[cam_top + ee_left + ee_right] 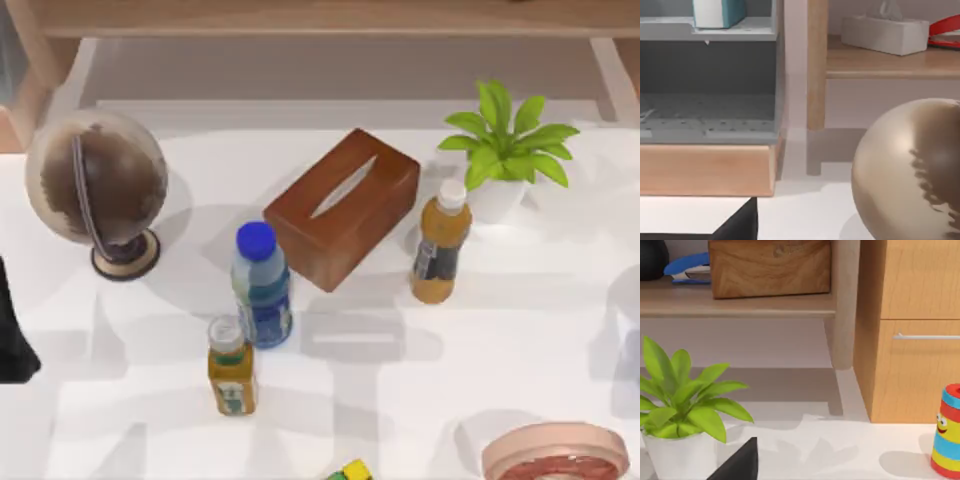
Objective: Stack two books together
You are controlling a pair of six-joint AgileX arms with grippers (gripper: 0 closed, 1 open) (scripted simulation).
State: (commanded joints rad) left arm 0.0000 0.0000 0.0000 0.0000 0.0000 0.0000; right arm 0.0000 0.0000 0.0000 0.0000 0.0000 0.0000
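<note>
The books are out of view. My left gripper [12, 335] is a dark shape at the table's left edge, below the brown globe [95, 185]. A dark wedge of it [737, 225] sits low in the left wrist view, facing the globe [912, 170] and a grey shelf unit [710, 75]. A dark wedge of my right gripper [737, 462] lies beside the potted plant [682, 410] in the right wrist view. Neither gripper has anything visible in it.
Mid-table stand a brown tissue box [342, 205], a blue-capped bottle [262, 285], a small yellow bottle [231, 368] and an orange bottle [441, 245]. The plant [505, 150] is back right, a pink round dish [555, 455] front right. A wooden cabinet [912, 330] and a striped toy [947, 432] lie beyond.
</note>
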